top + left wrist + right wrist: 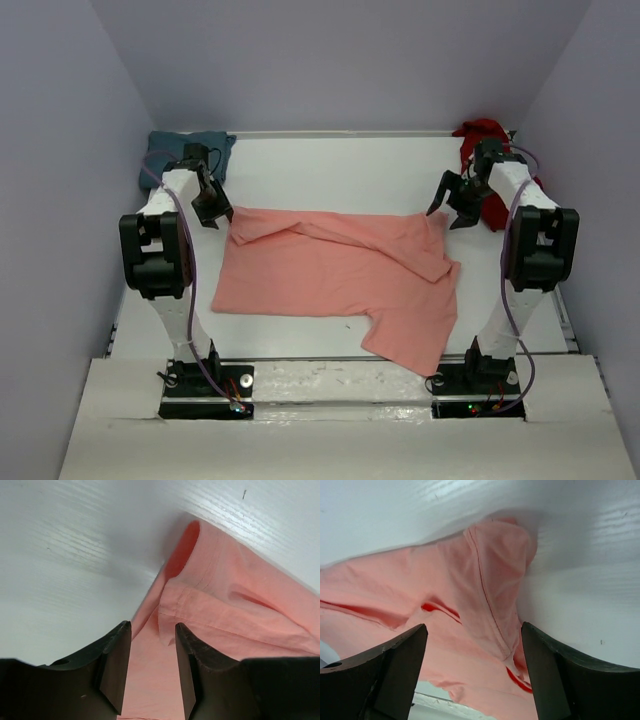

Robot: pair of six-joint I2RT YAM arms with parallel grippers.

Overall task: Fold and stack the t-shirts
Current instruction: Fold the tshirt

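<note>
Tabletop [330, 165], white, carries three t-shirts: one salmon-pink shirt [330, 275] spread loosely across the middle with a fold along its far edge, one teal shirt [165, 150] bunched in the far left corner, and one dark red shirt [480, 130] bunched in the far right corner. Two grippers hang over the salmon-pink shirt's far corners, both empty: the left gripper [213, 212] with jaws partly apart, the right gripper [450, 210] with jaws wide.
</note>
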